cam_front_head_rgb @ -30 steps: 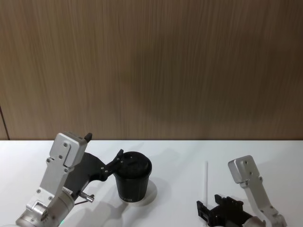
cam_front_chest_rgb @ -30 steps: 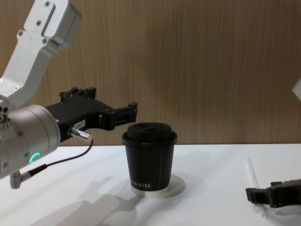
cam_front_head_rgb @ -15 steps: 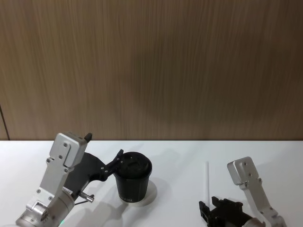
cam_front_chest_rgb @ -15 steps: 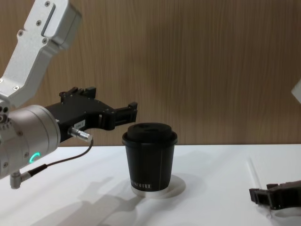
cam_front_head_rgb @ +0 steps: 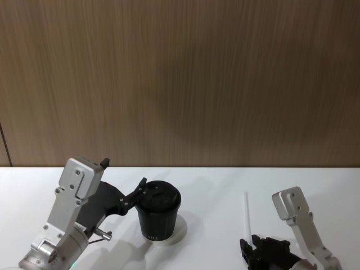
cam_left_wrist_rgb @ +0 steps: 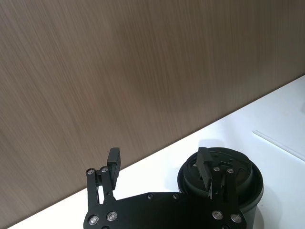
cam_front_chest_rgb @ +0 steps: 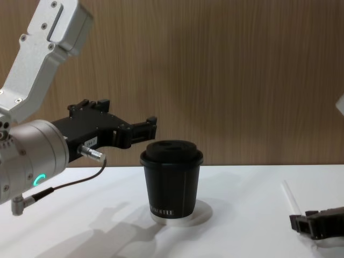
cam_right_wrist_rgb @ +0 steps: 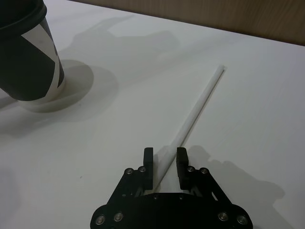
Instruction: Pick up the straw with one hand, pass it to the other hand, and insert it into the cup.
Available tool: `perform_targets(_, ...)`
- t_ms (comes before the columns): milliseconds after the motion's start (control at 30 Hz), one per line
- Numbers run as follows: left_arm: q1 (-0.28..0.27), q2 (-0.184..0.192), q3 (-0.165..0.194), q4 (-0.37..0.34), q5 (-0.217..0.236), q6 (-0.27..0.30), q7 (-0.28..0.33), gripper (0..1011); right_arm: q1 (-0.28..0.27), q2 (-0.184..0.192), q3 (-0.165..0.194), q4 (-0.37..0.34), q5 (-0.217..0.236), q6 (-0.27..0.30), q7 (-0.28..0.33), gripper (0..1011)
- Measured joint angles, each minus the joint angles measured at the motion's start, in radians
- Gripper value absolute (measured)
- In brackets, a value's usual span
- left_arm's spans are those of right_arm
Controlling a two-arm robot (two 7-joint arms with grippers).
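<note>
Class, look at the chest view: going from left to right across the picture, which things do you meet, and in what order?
Left gripper → cup → straw → right gripper, low at the right edge.

Left hand (cam_left_wrist_rgb: 159,160): black, two flat fingers, silver screws. Silver cylindrical wrist (cam_front_chest_rgb: 32,156), glowing green ring (cam_front_chest_rgb: 38,180), thin dark cable (cam_front_chest_rgb: 64,186), boxy silver link (cam_front_chest_rgb: 45,45). Right hand (cam_right_wrist_rgb: 165,158): black plate, silver screws, grey-silver arm link (cam_front_head_rgb: 297,216).
</note>
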Motion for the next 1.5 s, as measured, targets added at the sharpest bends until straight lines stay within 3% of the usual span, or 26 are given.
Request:
perform_targets(300, 0.000, 0.000, 0.000, 0.000, 0.000, 0.000, 0.000, 1003, -0.001, -0.002, 0.010, 0.001, -0.005, 0.000, 0.004, 197)
perform_targets(467, 0.000, 0.000, 0.000, 0.000, 0.000, 0.000, 0.000, 1003, -0.002, -0.003, 0.016, 0.001, -0.007, 0.000, 0.007, 79)
perform_targets(867, 0.000, 0.000, 0.000, 0.000, 0.000, 0.000, 0.000, 1003, -0.009, -0.006, 0.033, -0.003, -0.011, -0.004, 0.011, 4)
perform_targets(1100, 0.000, 0.000, 0.000, 0.000, 0.000, 0.000, 0.000, 1003, -0.018, -0.013, 0.053, -0.014, -0.012, -0.038, 0.007, 4)
perform_targets(1500, 0.000, 0.000, 0.000, 0.000, 0.000, 0.000, 0.000, 1003, -0.025, -0.019, 0.090, -0.053, 0.005, -0.150, 0.028, 4)
